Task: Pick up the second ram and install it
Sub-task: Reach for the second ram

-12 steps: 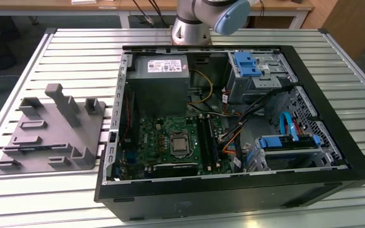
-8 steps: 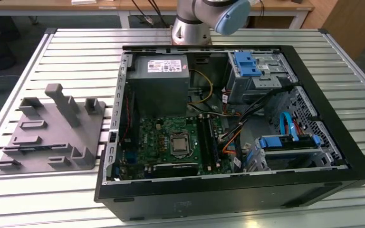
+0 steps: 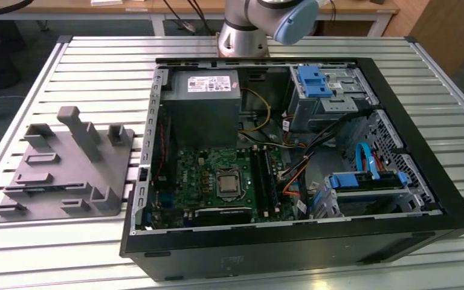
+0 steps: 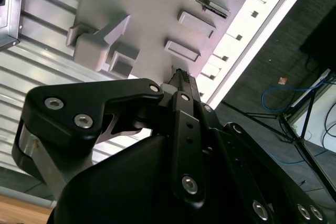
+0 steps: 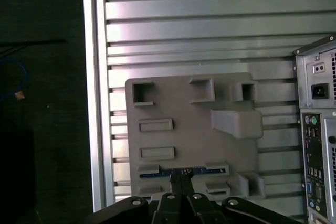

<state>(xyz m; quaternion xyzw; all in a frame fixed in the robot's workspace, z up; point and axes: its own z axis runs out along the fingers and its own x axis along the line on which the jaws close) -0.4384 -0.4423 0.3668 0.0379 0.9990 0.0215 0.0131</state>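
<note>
Lying slotted in the grey moulded plastic block [image 5: 178, 103], the slim dark memory stick [image 5: 211, 171] is seen just beyond the black pincer [image 5: 181, 176], which is pressed together.

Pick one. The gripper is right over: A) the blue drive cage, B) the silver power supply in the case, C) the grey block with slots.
C: in the first wrist view the gripper hangs over the grey block, at the second ram standing in one of its slots.
</note>
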